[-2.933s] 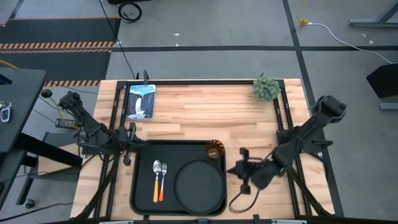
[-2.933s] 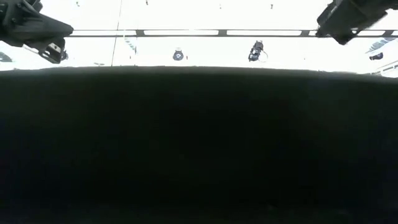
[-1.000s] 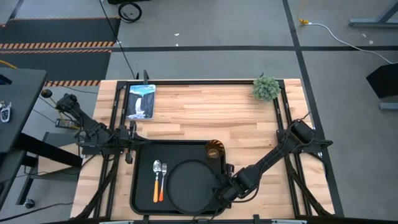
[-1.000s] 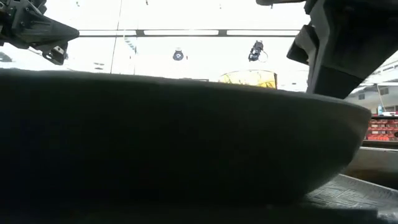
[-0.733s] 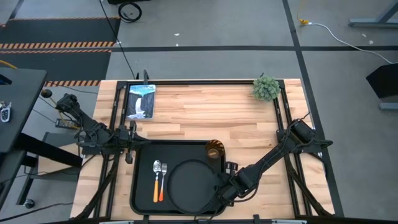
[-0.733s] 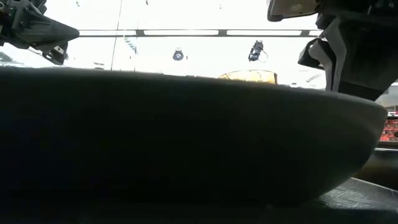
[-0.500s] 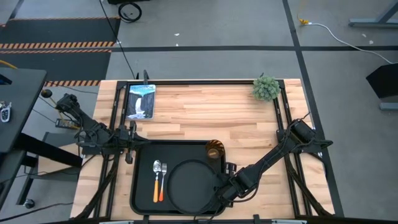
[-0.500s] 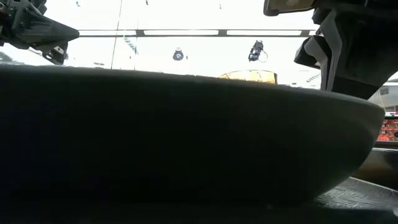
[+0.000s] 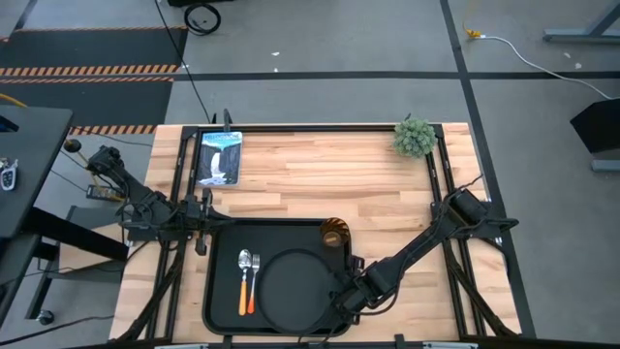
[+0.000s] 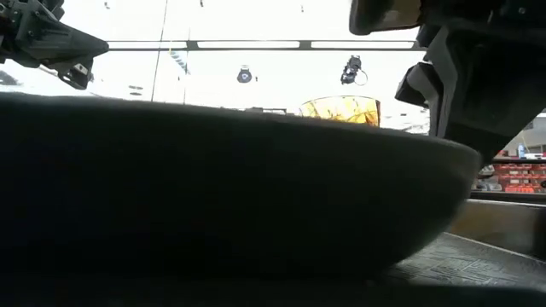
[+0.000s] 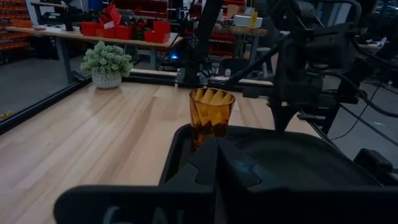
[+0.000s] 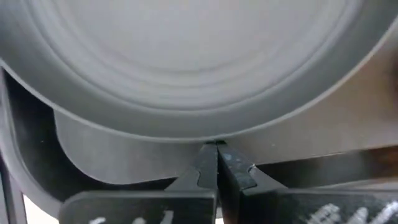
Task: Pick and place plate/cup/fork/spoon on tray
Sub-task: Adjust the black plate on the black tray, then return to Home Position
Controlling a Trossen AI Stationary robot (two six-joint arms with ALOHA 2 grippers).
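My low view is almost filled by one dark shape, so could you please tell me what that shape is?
Observer: It is the plate, sitting on the right part of the tray.
Operator: Thank you. Which arm is the one at my upper right?
Observer: The right arm; the right gripper is shut on the plate's right rim.
Operator: And where is the other arm, please?
Observer: The left gripper waits shut beside the tray's far left corner, holding nothing.
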